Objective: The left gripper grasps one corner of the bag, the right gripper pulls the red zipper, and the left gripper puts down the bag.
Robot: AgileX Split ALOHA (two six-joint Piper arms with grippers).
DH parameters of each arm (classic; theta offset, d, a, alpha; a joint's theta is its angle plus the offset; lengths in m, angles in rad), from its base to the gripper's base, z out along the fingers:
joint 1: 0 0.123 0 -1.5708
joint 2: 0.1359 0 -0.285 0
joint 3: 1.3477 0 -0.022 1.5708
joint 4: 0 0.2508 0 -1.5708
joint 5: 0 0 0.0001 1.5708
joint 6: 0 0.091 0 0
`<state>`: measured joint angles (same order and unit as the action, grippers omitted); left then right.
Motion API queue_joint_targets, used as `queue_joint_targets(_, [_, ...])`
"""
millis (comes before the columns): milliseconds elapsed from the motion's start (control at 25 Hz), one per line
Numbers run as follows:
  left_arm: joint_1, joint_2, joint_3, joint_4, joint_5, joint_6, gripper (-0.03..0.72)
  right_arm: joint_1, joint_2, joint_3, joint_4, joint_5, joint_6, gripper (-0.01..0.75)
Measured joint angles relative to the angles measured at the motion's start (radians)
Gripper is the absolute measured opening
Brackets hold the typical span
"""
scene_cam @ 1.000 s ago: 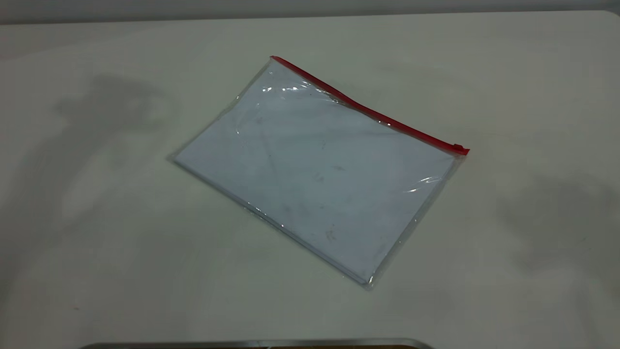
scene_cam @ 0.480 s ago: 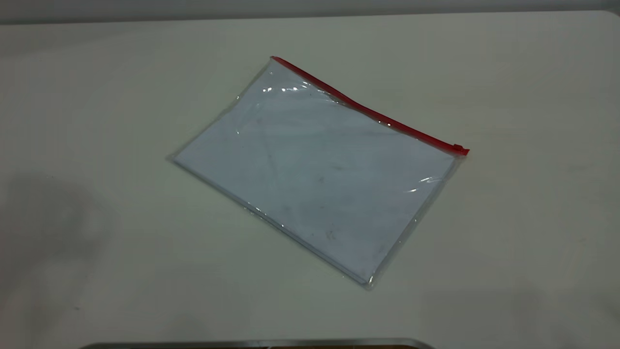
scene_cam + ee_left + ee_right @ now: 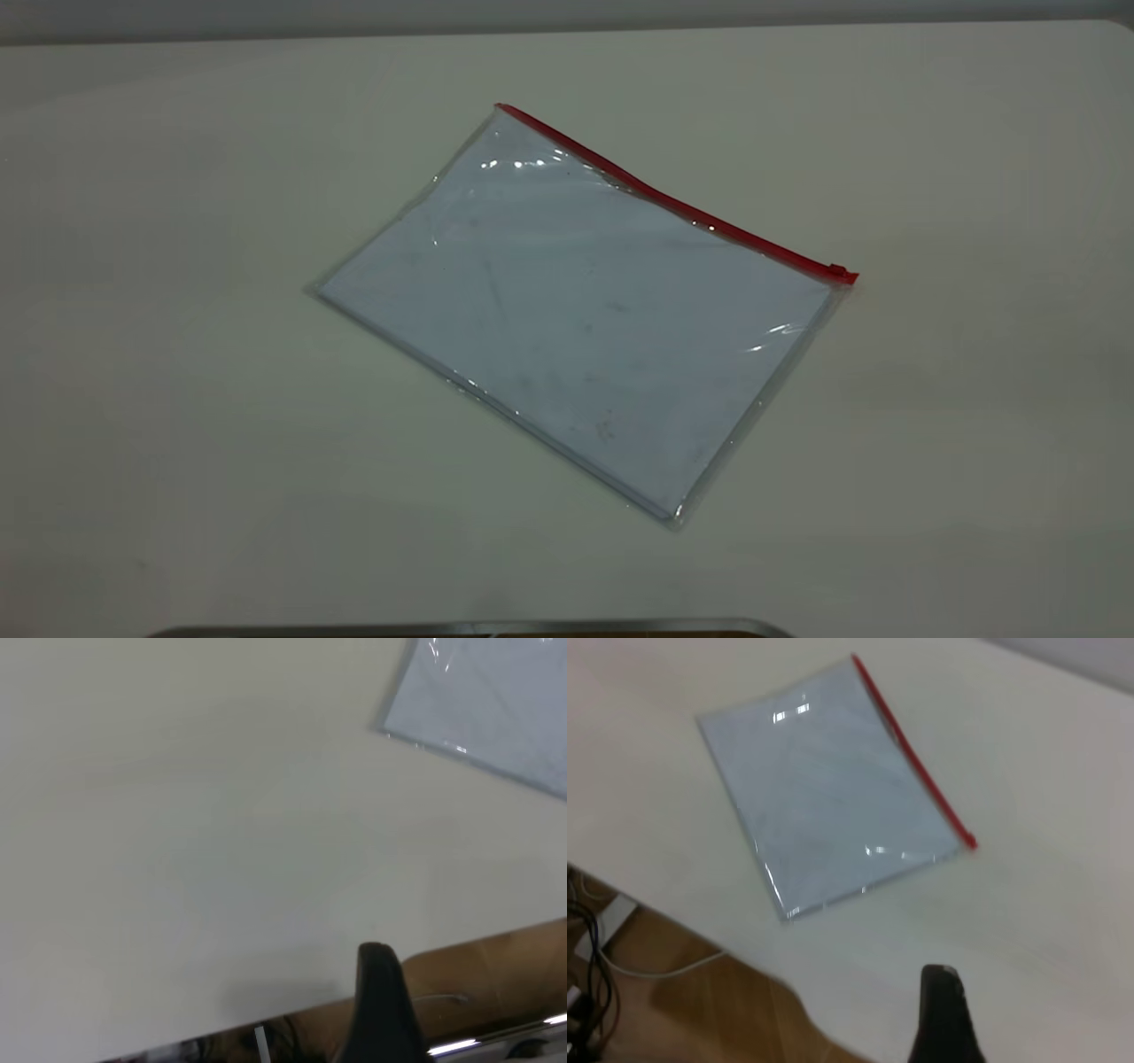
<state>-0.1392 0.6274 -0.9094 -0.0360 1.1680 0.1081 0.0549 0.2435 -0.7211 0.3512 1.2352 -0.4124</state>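
Shadows that lay on the bench a second ago, at both sides of the bag, are gone now, so the arms seem to have pulled back and away. Nothing else has moved; the bag sits just where it did.

That bench is big, pale and flat. In the middle of it lies the bag, flat and turned at a slant, clear and shiny, with a white sheet inside. Along its far long edge runs the red zipper. Its little slider tab sits at the end of the strip nearer the right arm.

From outside the rig no arm shows at all. The left hand shows only as one dark finger in its own wrist view, hanging over the bench edge and well apart from the bag, so I cannot tell if its fingers are apart or together. The right hand is the same: one dark finger, away from the bag, and I cannot tell.

I think the task is done or nearly done. If not, the bag is thin and slippery, so a hand could slide off a corner, or the tab could be missed because it is so tiny.
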Motion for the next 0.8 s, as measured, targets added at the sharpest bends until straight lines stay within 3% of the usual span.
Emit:
queue_joint_targets(320, [0.0, -0.251, 0.245, -0.003, 0.0, -0.002, 0.589, 0.0, -0.178, 0.217, -0.078, -0.053, -0.013, 0.56])
queue_joint_targets(800, [0.0, -0.394, 0.382, -0.013, -0.003, -0.002, 0.589, 0.0, -0.26, 0.231, -0.101, -0.064, -0.014, 0.56])
